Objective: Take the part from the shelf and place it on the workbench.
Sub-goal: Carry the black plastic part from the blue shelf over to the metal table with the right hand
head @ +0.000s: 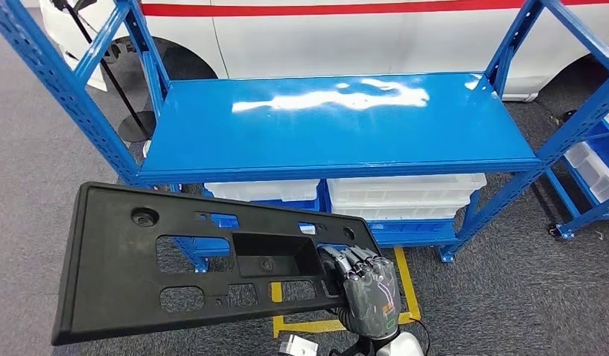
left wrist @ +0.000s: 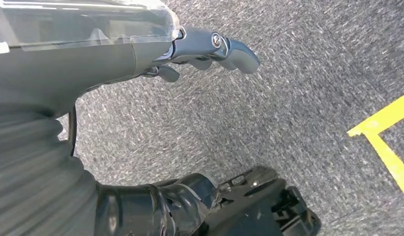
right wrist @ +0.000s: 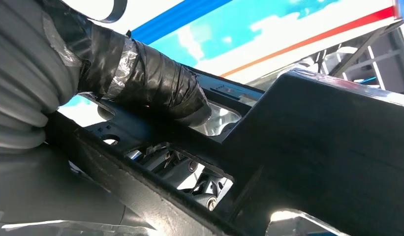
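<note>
Right hand (head: 369,295) clamped on the right end of a long black plastic panel (head: 138,259), fingers (head: 353,259) curled over the edge of a cutout beside its central recess. Panel held in the air, stretching leftward from the fingers, in front of and below the blue shelf (head: 338,122), not touching it. Beyond the fingers, white bins (head: 405,191) on the lower level; under them, yellow floor tape (head: 409,285) on grey carpet. From the right wrist, tape-wrapped thumb (right wrist: 155,86) pressed on the panel's underside, darker fingers (right wrist: 204,189) seen through an opening. From the left wrist, left hand (left wrist: 204,51) hanging over the carpet, fingers loosely bent, holding nothing.
</note>
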You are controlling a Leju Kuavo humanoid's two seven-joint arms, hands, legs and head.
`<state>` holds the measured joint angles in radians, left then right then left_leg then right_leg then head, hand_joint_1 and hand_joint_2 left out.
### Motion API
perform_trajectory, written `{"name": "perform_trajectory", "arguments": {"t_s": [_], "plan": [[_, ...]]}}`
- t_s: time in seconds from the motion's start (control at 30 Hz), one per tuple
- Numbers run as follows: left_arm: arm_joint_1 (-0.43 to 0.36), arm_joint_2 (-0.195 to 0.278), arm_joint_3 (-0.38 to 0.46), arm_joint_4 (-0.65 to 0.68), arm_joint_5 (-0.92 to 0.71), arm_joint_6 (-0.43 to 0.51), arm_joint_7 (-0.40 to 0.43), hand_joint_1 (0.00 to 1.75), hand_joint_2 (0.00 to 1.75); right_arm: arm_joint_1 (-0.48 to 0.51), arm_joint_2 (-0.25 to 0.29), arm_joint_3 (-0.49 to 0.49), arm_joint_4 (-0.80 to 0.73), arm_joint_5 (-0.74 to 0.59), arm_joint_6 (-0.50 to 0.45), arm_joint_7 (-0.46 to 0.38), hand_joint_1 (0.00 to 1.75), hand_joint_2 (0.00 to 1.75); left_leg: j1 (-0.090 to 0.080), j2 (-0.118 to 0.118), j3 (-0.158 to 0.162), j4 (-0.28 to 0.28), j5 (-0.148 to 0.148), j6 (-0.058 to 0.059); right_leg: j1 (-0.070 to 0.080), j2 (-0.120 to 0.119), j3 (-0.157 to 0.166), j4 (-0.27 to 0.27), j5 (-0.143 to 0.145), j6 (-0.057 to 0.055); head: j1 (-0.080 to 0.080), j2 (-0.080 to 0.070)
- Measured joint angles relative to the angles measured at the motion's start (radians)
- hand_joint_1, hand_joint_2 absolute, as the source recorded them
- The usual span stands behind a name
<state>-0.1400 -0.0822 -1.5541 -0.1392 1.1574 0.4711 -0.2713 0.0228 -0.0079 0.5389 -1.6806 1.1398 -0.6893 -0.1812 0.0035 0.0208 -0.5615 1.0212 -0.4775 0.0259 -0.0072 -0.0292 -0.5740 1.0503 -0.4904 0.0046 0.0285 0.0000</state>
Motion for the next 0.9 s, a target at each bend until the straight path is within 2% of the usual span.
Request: {"name": "perform_trajectory", "arguments": {"t_s": [0.1,0.13,0.2,0.27,0.3,0.33,0.37,0.43,0.47,0.5,0.53,0.6,0.67,0.7,0.77,0.8,0.83,0.87,0.9], "plan": [[0.000,0.000,0.000,0.000,0.001,0.000,-0.001,0.00,1.75,0.010,0.000,-0.003,-0.005,0.000,0.000,-0.006,1.75,1.75,0.000,0.009,-0.003,0.004,-0.004,-0.016,0.001,0.010,-0.003,-0.009,0.003,-0.014,-0.001,0.000],[0.000,0.000,0.000,0.000,0.001,0.000,-0.001,0.00,1.75,0.012,0.000,-0.004,-0.006,0.000,0.000,-0.007,1.75,1.75,0.001,0.006,-0.007,0.017,-0.016,-0.021,-0.001,0.014,-0.004,-0.012,0.006,-0.020,-0.001,0.000],[0.000,0.000,0.000,0.000,0.001,0.000,-0.001,0.00,1.75,0.013,0.000,-0.004,-0.008,0.000,0.000,-0.008,1.75,1.75,0.005,-0.006,-0.040,0.096,-0.071,-0.031,-0.004,0.020,-0.005,-0.015,0.011,-0.029,-0.001,0.000],[0.001,0.000,0.000,0.000,0.001,0.000,-0.001,0.00,1.75,0.016,0.000,-0.004,-0.009,0.000,0.000,-0.008,1.75,1.75,0.006,-0.011,-0.096,0.226,-0.133,-0.036,-0.004,0.028,-0.009,-0.015,0.013,-0.032,-0.001,0.000],[0.002,0.000,0.000,0.000,0.001,0.000,-0.001,0.00,1.75,0.018,0.000,-0.005,-0.009,0.000,0.000,-0.008,1.75,1.75,0.007,-0.011,-0.114,0.268,-0.144,-0.037,-0.003,0.032,-0.010,-0.014,0.013,-0.033,-0.001,0.000],[0.003,0.000,0.000,0.000,0.001,0.000,-0.002,0.00,1.75,0.019,0.000,-0.006,-0.009,0.000,0.000,-0.008,1.75,1.75,0.007,-0.011,-0.116,0.275,-0.135,-0.036,-0.002,0.037,-0.010,-0.014,0.013,-0.033,-0.001,0.000],[0.003,0.000,0.000,0.000,0.001,0.000,-0.002,0.00,1.75,0.020,0.000,-0.007,-0.009,0.000,0.000,-0.008,1.75,1.75,0.007,-0.013,-0.099,0.241,-0.107,-0.034,-0.002,0.043,-0.009,-0.013,0.013,-0.033,-0.001,0.000],[0.003,0.001,0.000,0.000,0.002,0.000,-0.003,0.00,1.75,0.022,0.000,-0.009,-0.010,0.000,0.000,-0.008,1.75,1.75,0.006,-0.030,-0.034,0.108,-0.038,-0.023,0.000,0.055,-0.007,-0.012,0.013,-0.032,-0.001,0.000],[0.002,0.002,0.000,0.000,0.002,0.001,-0.004,0.00,1.75,0.024,0.000,-0.010,-0.011,0.000,0.000,-0.008,1.75,1.75,0.005,-0.042,-0.006,0.049,-0.018,-0.018,0.001,0.061,-0.008,-0.011,0.014,-0.029,-0.001,0.000],[0.002,0.002,0.000,0.000,0.003,0.001,-0.005,0.00,1.75,0.026,0.000,-0.012,-0.013,0.000,0.000,-0.009,1.75,1.75,0.004,-0.052,0.010,0.013,-0.010,-0.014,0.001,0.065,-0.011,-0.011,0.016,-0.025,-0.001,0.000],[0.002,0.003,0.000,0.000,0.003,0.001,-0.005,0.00,1.75,0.030,0.000,-0.014,-0.016,0.000,0.000,-0.011,1.75,1.75,0.003,-0.058,0.015,-0.001,-0.013,-0.011,0.000,0.069,-0.015,-0.011,0.018,-0.020,-0.001,0.000],[0.002,0.003,0.000,0.000,0.005,0.001,-0.006,0.00,1.75,0.042,0.001,-0.023,-0.023,0.000,0.000,-0.018,1.75,1.75,0.005,-0.050,0.017,-0.012,-0.008,-0.006,-0.002,0.076,-0.019,-0.013,0.021,-0.009,-0.001,0.000],[0.003,0.003,0.000,0.000,0.008,0.001,-0.006,0.00,1.75,0.055,0.001,-0.035,-0.032,0.000,-0.001,-0.028,1.75,1.75,0.011,-0.037,0.022,-0.028,0.001,0.004,0.001,0.067,-0.034,0.020,-0.004,0.001,0.001,0.000],[0.003,0.003,0.000,0.000,0.009,0.001,-0.006,0.00,1.75,0.060,0.001,-0.041,-0.036,0.000,-0.001,-0.033,1.75,1.75,0.013,-0.029,0.023,-0.034,0.005,0.009,0.001,0.058,-0.054,0.064,-0.032,0.005,0.003,0.000],[0.005,0.003,0.000,0.000,0.013,0.001,-0.006,0.00,1.75,0.072,0.001,-0.053,-0.040,0.000,-0.001,-0.043,1.75,1.75,0.011,-0.016,0.023,-0.033,0.005,0.012,0.000,0.044,-0.113,0.189,-0.092,0.011,0.004,0.000],[0.006,0.003,0.000,0.000,0.015,0.001,-0.006,0.00,1.75,0.080,0.001,-0.059,-0.042,-0.001,-0.001,-0.046,1.75,1.75,0.011,-0.009,0.022,-0.032,0.004,0.013,-0.002,0.041,-0.136,0.236,-0.105,0.013,0.005,0.000],[0.006,0.003,0.000,0.000,0.016,0.001,-0.006,0.00,1.75,0.089,0.002,-0.066,-0.043,-0.002,-0.001,-0.050,1.75,1.75,0.011,-0.002,0.022,-0.030,0.003,0.013,-0.004,0.039,-0.143,0.251,-0.099,0.015,0.005,0.000],[0.007,0.003,0.000,0.000,0.018,0.001,-0.006,0.00,1.75,0.096,0.002,-0.072,-0.046,-0.004,-0.001,-0.054,1.75,1.75,0.011,0.004,0.022,-0.028,0.001,0.012,-0.006,0.035,-0.130,0.225,-0.075,0.017,0.005,0.000],[0.006,0.003,0.000,0.000,0.020,0.001,-0.006,0.00,1.75,0.103,0.004,-0.079,-0.050,-0.006,-0.001,-0.060,1.75,1.75,0.011,0.009,0.023,-0.024,-0.002,0.010,-0.008,0.028,-0.099,0.166,-0.040,0.017,0.005,0.000]]}}
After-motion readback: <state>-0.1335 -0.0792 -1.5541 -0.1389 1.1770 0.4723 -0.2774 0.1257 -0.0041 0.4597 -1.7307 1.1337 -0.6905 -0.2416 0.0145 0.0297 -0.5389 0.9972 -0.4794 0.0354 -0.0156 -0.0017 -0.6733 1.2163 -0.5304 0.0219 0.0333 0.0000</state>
